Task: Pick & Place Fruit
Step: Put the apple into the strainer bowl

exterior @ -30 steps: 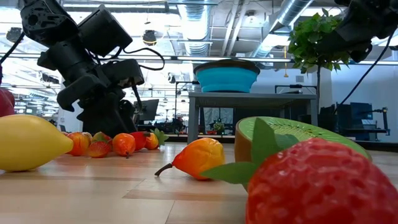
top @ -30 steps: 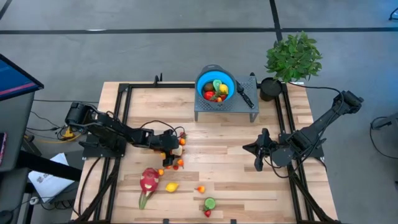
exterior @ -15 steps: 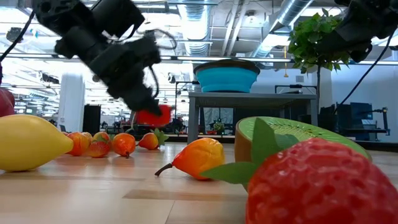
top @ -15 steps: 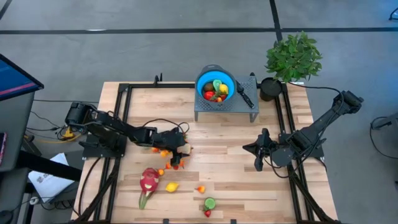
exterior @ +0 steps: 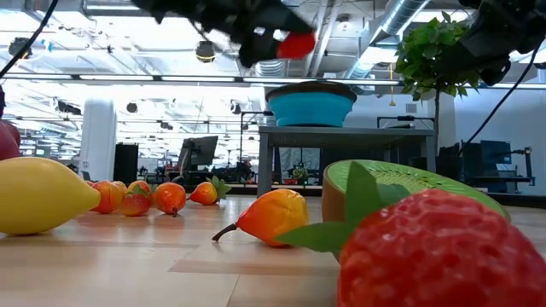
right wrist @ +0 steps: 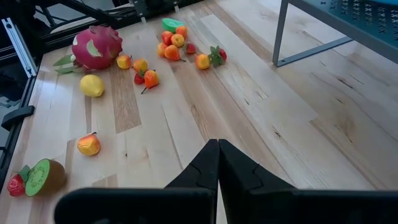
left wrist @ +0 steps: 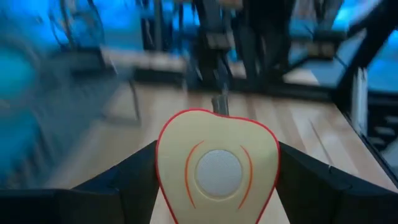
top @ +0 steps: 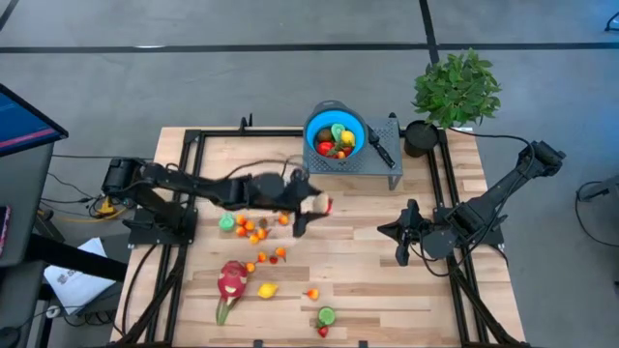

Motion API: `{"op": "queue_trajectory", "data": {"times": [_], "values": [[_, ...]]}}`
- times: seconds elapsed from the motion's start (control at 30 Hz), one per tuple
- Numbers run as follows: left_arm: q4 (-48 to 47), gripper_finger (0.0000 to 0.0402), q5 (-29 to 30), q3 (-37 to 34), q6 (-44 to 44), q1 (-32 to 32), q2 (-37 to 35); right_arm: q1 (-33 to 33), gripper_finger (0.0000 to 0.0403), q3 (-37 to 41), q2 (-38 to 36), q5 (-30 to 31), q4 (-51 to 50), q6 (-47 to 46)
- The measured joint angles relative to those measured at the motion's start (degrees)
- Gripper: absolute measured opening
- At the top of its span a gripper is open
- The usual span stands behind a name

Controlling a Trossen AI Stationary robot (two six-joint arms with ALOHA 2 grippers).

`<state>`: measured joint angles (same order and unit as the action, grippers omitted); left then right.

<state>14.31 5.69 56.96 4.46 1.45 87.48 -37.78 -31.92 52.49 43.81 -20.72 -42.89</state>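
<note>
The left arm is stretched out across the worktop (top: 387,280), up off the wood, and its fingers (left wrist: 124,180) are clamped on a halved red fruit (left wrist: 216,163) — cream cut face, pale round centre, red rim, wedged between the two dark tips. From overhead the left gripper (top: 314,205) sits just short of the grey stand (top: 382,166), with a dab of red showing at its tip. From worktop level that red piece (exterior: 297,44) hangs high, above the blue bowl (exterior: 311,104). The bowl on the stand holds several fruits already, red, yellow and green. Down on the wood, a scatter of small orange and red fruits (top: 256,230) lies behind the gripper, a green one beside them. Nearer the front edge sit the pink dragon fruit (top: 231,281), a lemon (top: 267,290), a small orange fruit (top: 311,294) and a kiwi half (top: 327,315) with a strawberry just beside it. The right gripper (right wrist: 217,155) waits over bare wood on its own side, fingers pressed together, holding nothing.
</note>
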Motion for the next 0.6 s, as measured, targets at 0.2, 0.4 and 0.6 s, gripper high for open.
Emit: {"op": "queue_trajectory", "data": {"times": [0.2, 0.4, 0.6], "values": [[0.0, 0.0262, 0.0, 8.3, -6.9, -5.9, 0.0, 0.0, 0.0000, 0.0, 0.0, 0.0, 0.0, 0.0], [0.1, 0.0263, 0.0, 12.1, -8.5, -13.0, 0.0, 0.4, 0.0000, 0.0, 0.0, 0.0, 0.0, 2.2], [0.5, 0.0263, 0.1, 12.3, -6.4, -18.5, 0.4, 3.2, 0.0000, 0.0, 0.0, 0.0, 0.2, 5.3]]}}
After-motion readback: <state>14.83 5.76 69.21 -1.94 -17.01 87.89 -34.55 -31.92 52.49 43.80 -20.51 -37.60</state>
